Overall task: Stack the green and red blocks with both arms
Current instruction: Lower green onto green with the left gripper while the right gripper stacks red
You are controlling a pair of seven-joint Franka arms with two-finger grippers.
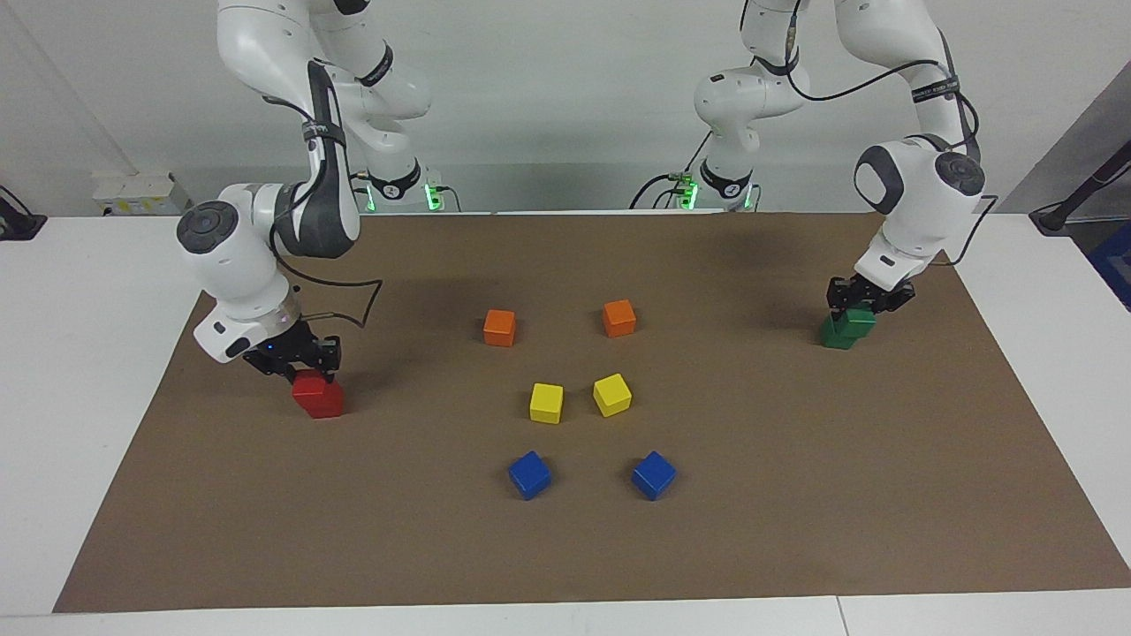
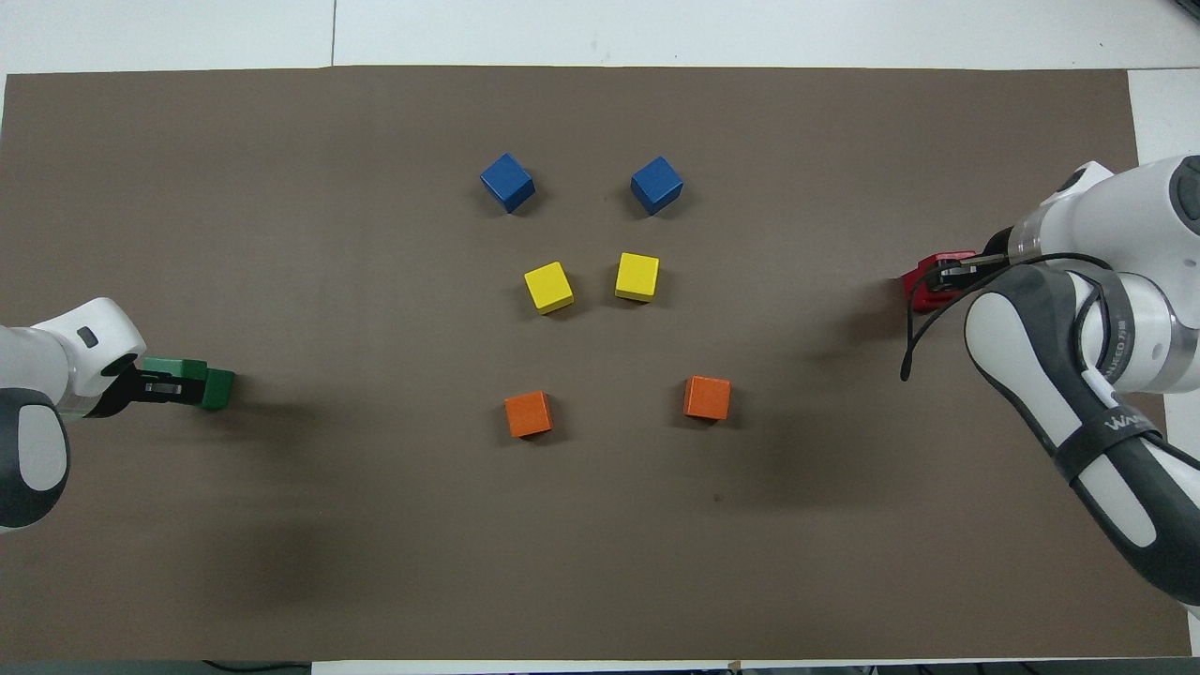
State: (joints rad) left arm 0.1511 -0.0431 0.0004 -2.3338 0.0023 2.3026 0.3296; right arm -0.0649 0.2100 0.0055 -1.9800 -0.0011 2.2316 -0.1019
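Toward the right arm's end of the table, my right gripper [image 1: 307,364] [image 2: 949,275] is shut on a red block [image 1: 307,382] [image 2: 940,260]. That block sits on or just above a second red block [image 1: 326,402] [image 2: 921,291] lying on the brown mat, slightly offset from it. At the left arm's end, my left gripper [image 1: 857,303] [image 2: 169,386] is shut on a green block [image 1: 860,321] [image 2: 178,367]. It overlaps the top of a second green block [image 1: 834,336] [image 2: 218,389] on the mat. I cannot tell whether either held block touches the one below.
Two orange cubes [image 1: 499,328] [image 1: 619,318], two yellow cubes [image 1: 546,403] [image 1: 611,394] and two blue cubes [image 1: 529,474] [image 1: 653,474] lie in pairs in the middle of the brown mat [image 1: 795,495]. White table [image 1: 71,371] surrounds the mat.
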